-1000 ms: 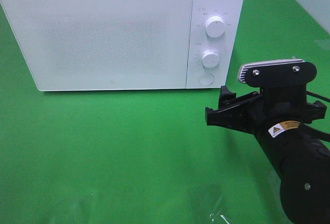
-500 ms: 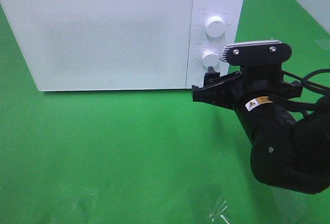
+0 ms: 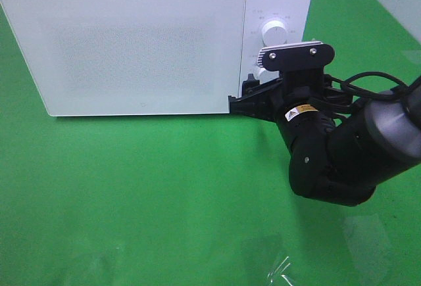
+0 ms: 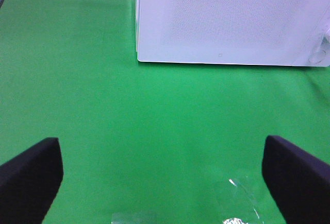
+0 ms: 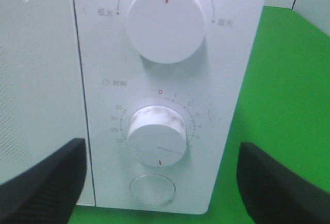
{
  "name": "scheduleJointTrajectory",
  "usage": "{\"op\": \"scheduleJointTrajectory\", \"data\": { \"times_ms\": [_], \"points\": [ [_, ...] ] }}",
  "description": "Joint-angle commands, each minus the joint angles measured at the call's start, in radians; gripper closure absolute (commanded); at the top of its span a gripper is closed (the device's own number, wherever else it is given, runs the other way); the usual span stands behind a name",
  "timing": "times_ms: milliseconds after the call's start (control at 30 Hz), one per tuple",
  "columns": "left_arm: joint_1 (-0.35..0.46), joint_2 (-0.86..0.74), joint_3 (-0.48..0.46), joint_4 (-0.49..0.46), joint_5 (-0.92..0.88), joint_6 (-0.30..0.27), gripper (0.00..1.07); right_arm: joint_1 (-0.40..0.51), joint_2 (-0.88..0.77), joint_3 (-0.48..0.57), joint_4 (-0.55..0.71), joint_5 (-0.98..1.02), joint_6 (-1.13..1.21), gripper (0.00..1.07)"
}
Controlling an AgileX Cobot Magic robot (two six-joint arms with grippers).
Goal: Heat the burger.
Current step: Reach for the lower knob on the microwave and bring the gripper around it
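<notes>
right end effector (image 3: 242,95): gaping wide, holding nothing, pointing at the timer knob (image 5: 156,136) centre-right of frame. I'm guessing it's lining up to twist it.
left end effector (image 4: 165,183): hanging wide open and empty over the surface (image 3: 131,187).
burger: not showing anywhere. The microwave (image 3: 131,49) is sitting shut, so it's probably inside.

Bright, even overhead light. Front of microwave (image 3: 131,43) washes near white in my high view; thin shadow under its edge on table (image 3: 131,187). Fingers (image 5: 41,183) of my right pincer (image 5: 160,183) blur close up; dial (image 5: 156,136) markings readable.
</notes>
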Motion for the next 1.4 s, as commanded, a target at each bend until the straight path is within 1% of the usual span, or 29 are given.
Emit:
{"op": "scheduleJointTrajectory", "data": {
  "times_ms": [33,167,267,333,433,567,733,900,967,1000,1033,1067,1100,1133,1167,1200,1233,1267,1300,1333,1367,1400],
  "points": [
    [-0.005,-0.016,0.002,-0.009,-0.008,-0.004,0.09,-0.005,0.016,-0.025,-0.017,-0.001,0.008,0.31],
    [-0.005,-0.016,0.002,-0.009,-0.008,-0.004,0.09,-0.011,0.054,-0.071,-0.018,0.011,0.007,0.31],
    [-0.005,-0.016,0.002,-0.009,-0.008,-0.004,0.09,-0.018,0.062,-0.081,-0.027,0.016,0.007,0.31],
    [-0.005,-0.016,0.002,-0.009,-0.008,-0.004,0.09,-0.041,0.079,-0.105,-0.043,0.026,0.005,0.31],
    [-0.005,-0.016,0.002,-0.009,-0.008,-0.004,0.09,-0.049,0.079,-0.116,-0.046,0.032,0.005,0.31],
    [-0.005,-0.016,0.002,-0.009,-0.008,-0.004,0.09,-0.066,0.098,-0.149,-0.083,0.041,-0.011,0.31],
    [-0.005,-0.016,0.002,-0.009,-0.008,-0.004,0.09,-0.072,0.106,-0.16,-0.086,0.049,-0.014,0.31],
    [-0.005,-0.016,0.002,-0.009,-0.008,-0.004,0.09,-0.072,0.106,-0.16,-0.086,0.05,-0.013,0.35],
    [-0.005,-0.016,0.002,-0.009,-0.008,-0.004,0.09,-0.072,0.106,-0.16,-0.086,0.046,-0.013,0.39],
    [-0.005,-0.016,0.002,-0.009,-0.008,-0.004,0.09,-0.072,0.106,-0.16,-0.086,0.046,-0.013,0.39],
    [-0.005,-0.016,0.002,-0.009,-0.008,-0.004,0.09,-0.072,0.106,-0.16,-0.086,0.044,-0.013,0.45],
    [-0.005,-0.016,0.002,-0.009,-0.008,-0.004,0.09,-0.072,0.106,-0.16,-0.086,0.044,-0.013,0.45],
    [-0.005,-0.016,0.002,-0.009,-0.008,-0.004,0.09,-0.072,0.106,-0.16,-0.086,0.044,-0.013,0.55],
    [-0.005,-0.016,0.002,-0.009,-0.008,-0.004,0.09,-0.072,0.106,-0.16,-0.086,0.044,-0.013,0.55],
    [-0.005,-0.016,0.002,-0.009,-0.008,-0.004,0.09,-0.072,0.106,-0.16,-0.086,0.044,-0.012,0.66],
    [-0.005,-0.016,0.002,-0.009,-0.008,-0.004,0.09,-0.072,0.106,-0.16,-0.088,0.044,-0.012,0.73],
    [-0.005,-0.016,0.002,-0.009,-0.008,-0.004,0.09,-0.072,0.106,-0.16,-0.088,0.044,-0.012,0.73],
    [-0.005,-0.016,0.002,-0.009,-0.008,-0.004,0.09,-0.072,0.106,-0.16,-0.096,0.042,-0.011,0.86],
    [-0.005,-0.016,0.002,-0.009,-0.008,-0.004,0.09,-0.072,0.106,-0.16,-0.096,0.042,-0.011,0.86],
    [-0.005,-0.016,0.002,-0.009,-0.008,-0.004,0.09,-0.072,0.106,-0.16,-0.101,0.042,-0.006,0.95],
    [-0.005,-0.016,0.002,-0.009,-0.008,-0.004,0.09,-0.072,0.106,-0.16,-0.103,0.042,0.012,1.01],
    [-0.005,-0.016,0.002,-0.009,-0.008,-0.004,0.09,-0.072,0.106,-0.16,-0.103,0.042,0.012,1.01]
  ]
}}
